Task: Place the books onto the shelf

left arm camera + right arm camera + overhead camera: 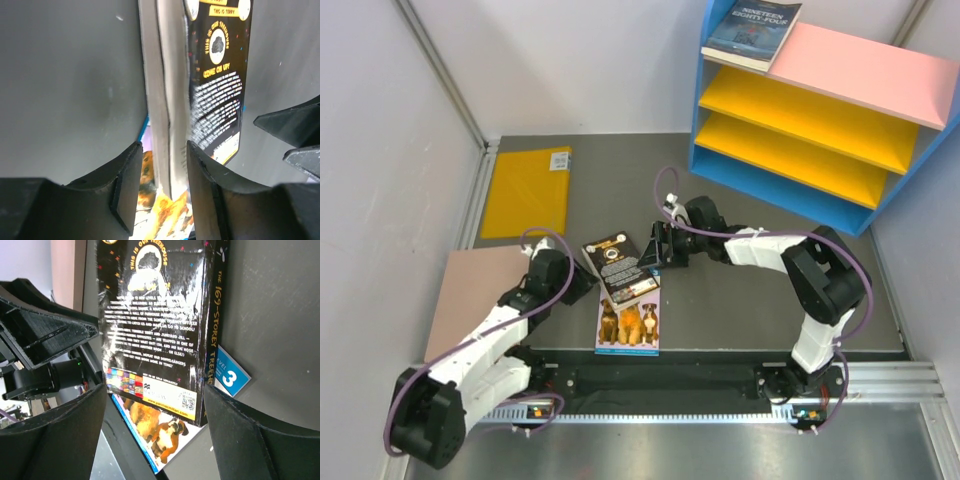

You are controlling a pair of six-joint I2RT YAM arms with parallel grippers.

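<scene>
Three books. Black book (620, 268) atop dog book (628, 325), long axis 11–5 o'clock, head at 11. Navy book (752, 32) on shelf (880, 70). Left claw (164, 146) straddles page edge, unclamped. Right claw (155, 387) spread.

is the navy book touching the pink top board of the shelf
Touching. The top external view shows the navy book lying flat on the left end of the pink top board, with no gap visible between them.

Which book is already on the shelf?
The dark navy book, lying flat at the left end of the pink top board of the shelf. The black book and the dog book are down at the table.
</scene>
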